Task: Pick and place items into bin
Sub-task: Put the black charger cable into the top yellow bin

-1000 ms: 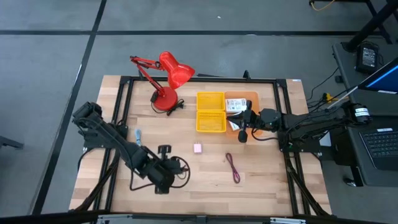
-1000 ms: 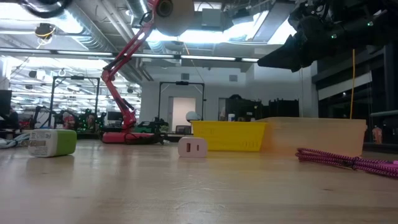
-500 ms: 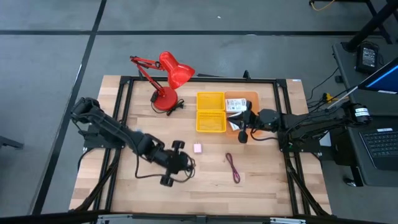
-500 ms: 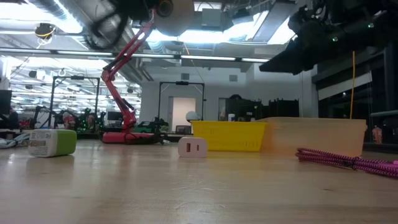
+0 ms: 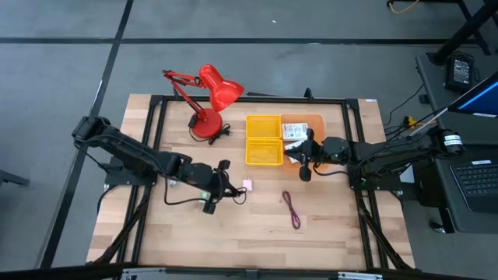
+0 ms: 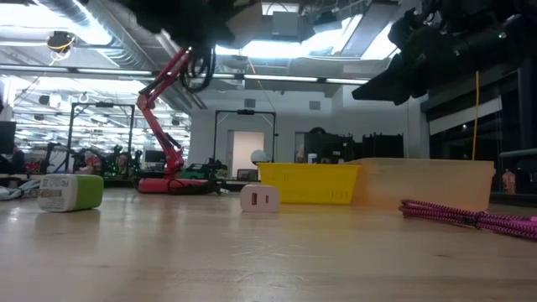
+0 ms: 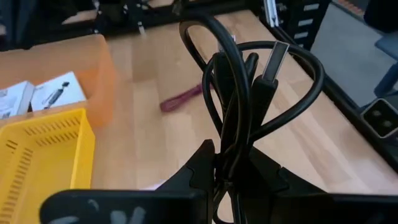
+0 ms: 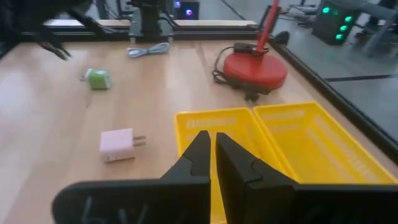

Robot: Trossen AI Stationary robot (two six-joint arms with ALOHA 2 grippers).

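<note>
- Left wrist view: left gripper (image 7: 231,177) clamps a glossy looped black cord (image 7: 249,93).
- Right gripper (image 8: 214,163) closed, empty, above yellow mesh bin (image 8: 292,146).
- Pale wooden table (image 5: 257,225).

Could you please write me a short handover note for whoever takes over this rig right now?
Left claw: shut on the black cord, held up above the table near the pink plug.
Right claw: shut, empty, waiting over the yellow bins.
Done: white packets lie in the orange bin.
Left: drop the black cord in a bin, then collect the pink plug, the maroon cord and the green charger, all on the table.
The red lamp stays.
</note>
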